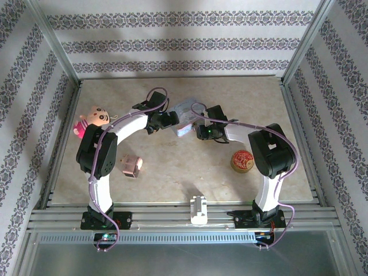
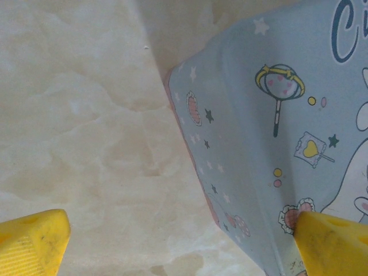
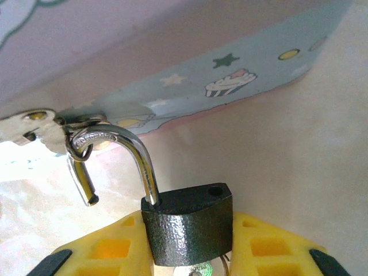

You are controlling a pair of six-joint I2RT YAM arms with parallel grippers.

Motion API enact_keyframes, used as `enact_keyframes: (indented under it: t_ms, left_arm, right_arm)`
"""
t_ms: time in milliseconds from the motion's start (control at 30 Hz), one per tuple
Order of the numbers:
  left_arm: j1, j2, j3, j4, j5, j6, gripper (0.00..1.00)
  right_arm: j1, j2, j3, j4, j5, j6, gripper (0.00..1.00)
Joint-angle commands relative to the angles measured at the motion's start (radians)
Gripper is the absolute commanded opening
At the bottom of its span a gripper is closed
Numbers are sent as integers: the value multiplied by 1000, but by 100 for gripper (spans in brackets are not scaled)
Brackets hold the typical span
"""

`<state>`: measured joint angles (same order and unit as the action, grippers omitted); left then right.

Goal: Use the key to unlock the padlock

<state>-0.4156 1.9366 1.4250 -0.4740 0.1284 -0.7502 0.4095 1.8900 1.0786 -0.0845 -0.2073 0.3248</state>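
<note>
Beige marbled surface (image 1: 172, 184) lies between aluminium rails and walls of striped, patterned wallpaper.

Low in the centre of the right wrist view sits the padlock (image 3: 188, 230). Its dark-grey textured body is upright and pinched by the right jaws, whose yellow fingers (image 3: 270, 247) press against it from both sides. Its silver shackle (image 3: 138, 152) stands open. The long leg rises from the body's upper left and curves over to the left. The short free end hangs at centre left, clear of the empty hole at the body's upper right. The curve is hooked through a small metal ring (image 3: 75, 150) on a silver hasp (image 3: 29, 129) at the left edge. A sliver of bright metal (image 3: 198, 270) shows under the body at the bottom edge, too cropped to identify. Across the upper frame behind it runs the pale-blue tin (image 3: 230, 83), printed with stars and a cupcake.

In the left wrist view the left jaws are spread wide. One yellow fingertip (image 2: 34, 241) sits in the lower left corner over bare surface. The other sits in the lower right over the tin's lid; whether it touches the lid I cannot tell.

From overhead, the tin lies just above centre, with both wrists meeting at it. Farther out are a pink doll (image 1: 95, 119) at the left and a small pink toy (image 1: 131, 165) at lower left. A round red-and-gold container (image 1: 242, 161) sits right of centre, and a white block (image 1: 199, 210) lies on the rails at bottom centre.
</note>
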Motion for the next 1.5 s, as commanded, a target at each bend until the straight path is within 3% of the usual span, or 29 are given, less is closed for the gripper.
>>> enact_keyframes:
  t_ms: [0,400,1467]
  left_arm:
    - [12,6,-47,-51,10,-18,100]
    - [12,-7,-81,-23,24,-37,100]
    - [12,2,-101,-2,54,-44,100]
  right_arm:
    - [34,-36,-34,61,-96,125,15]
    - [61,-89,-154,241,-60,436,6]
    - [53,-45,-293,613,2,787,2]
